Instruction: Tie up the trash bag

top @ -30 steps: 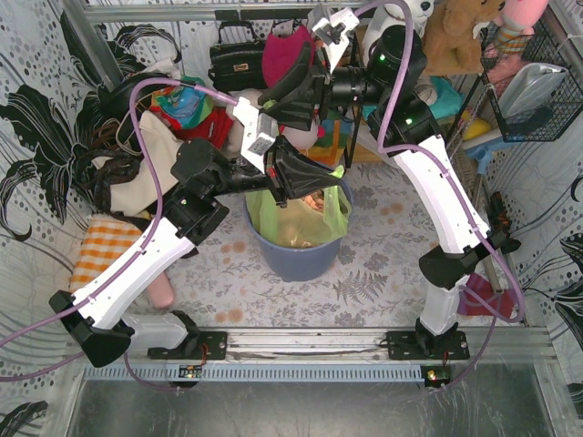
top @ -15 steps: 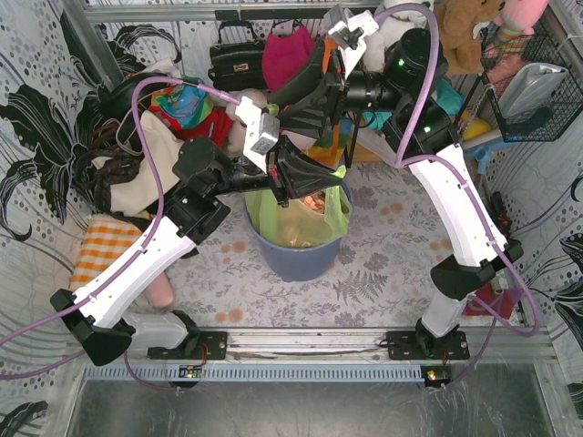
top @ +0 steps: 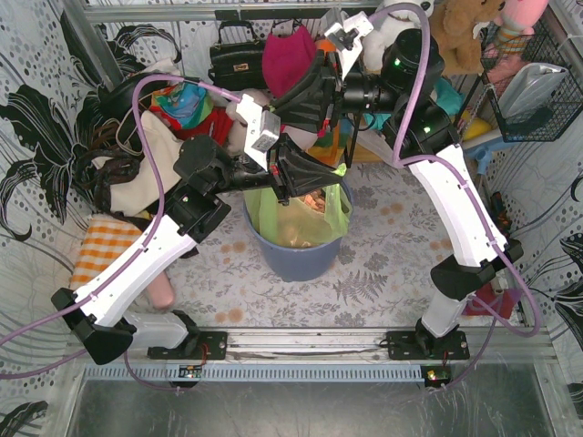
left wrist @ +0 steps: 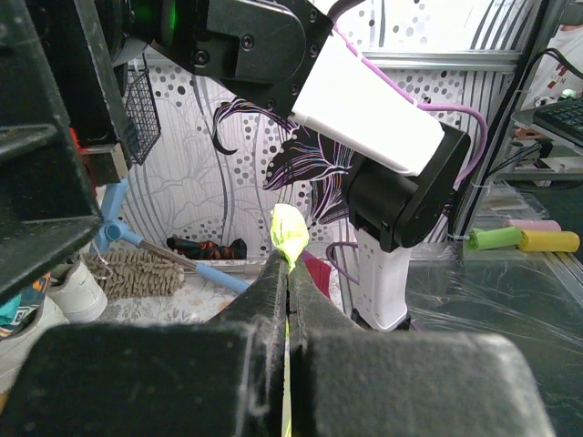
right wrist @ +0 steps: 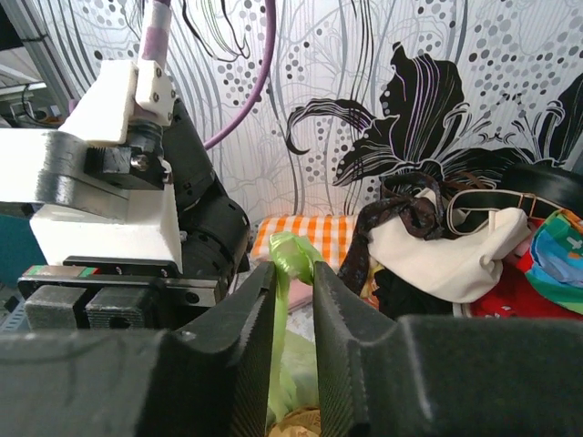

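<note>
The light-green trash bag (top: pixel 296 218), with brown paper inside, sits in the blue-grey bin (top: pixel 296 262) at the table's middle. My left gripper (top: pixel 314 175) is over the bin's rim, shut on a twisted strand of the bag. In the left wrist view the jaws (left wrist: pixel 288 273) are pressed together and the green tip (left wrist: pixel 290 232) pokes out above them. My right gripper (top: pixel 282 102) is raised behind the bin. In the right wrist view its jaws (right wrist: pixel 293 273) stand slightly apart around another green strand (right wrist: pixel 293 250), which lies against one finger.
A black handbag (top: pixel 237 59), a red bag (top: pixel 287 50) and a heap of clothes (top: pixel 155 137) crowd the back left. An orange checked cloth (top: pixel 100 246) lies at left. Plush toys (top: pixel 455 32) and a wire basket (top: pixel 537 82) are at back right.
The right arm's upper part shifted slightly to the right, and its gripper stayed at about the same height. The left gripper stayed on the bag strand.
</note>
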